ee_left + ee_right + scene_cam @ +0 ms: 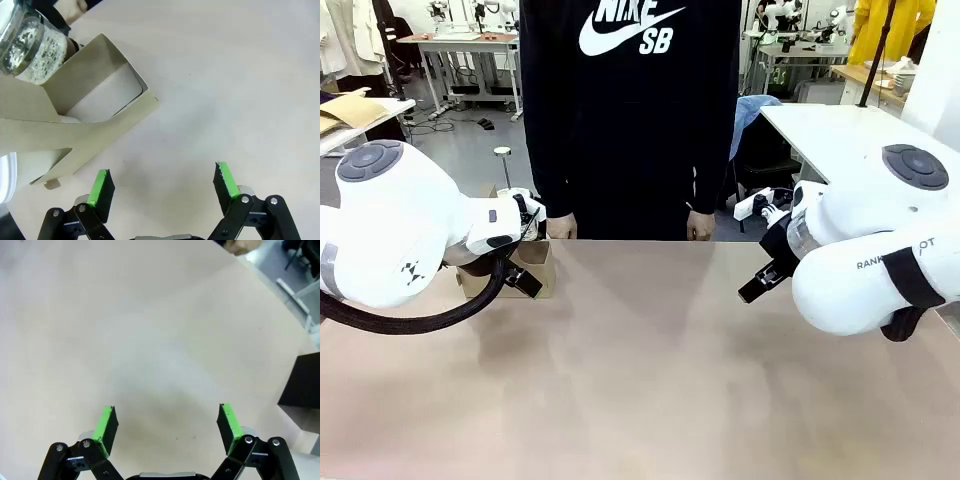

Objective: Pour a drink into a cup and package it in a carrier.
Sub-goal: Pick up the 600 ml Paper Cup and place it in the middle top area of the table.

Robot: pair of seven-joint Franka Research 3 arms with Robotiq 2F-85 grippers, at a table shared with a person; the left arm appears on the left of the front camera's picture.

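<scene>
Both arms' jaws hang spread and empty over the desk (650,380), the left just beside the cardboard carrier (95,125) at the desk's far left, glass jug (27,45) next to it, with pouring and packing seemingly done.

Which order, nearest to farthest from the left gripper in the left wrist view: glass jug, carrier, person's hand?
1. The carrier, just ahead of the left gripper, at picture left.
2. The glass jug, beyond the carrier, in the top left corner.
3. The person's hand, at the top edge, farthest.
</scene>
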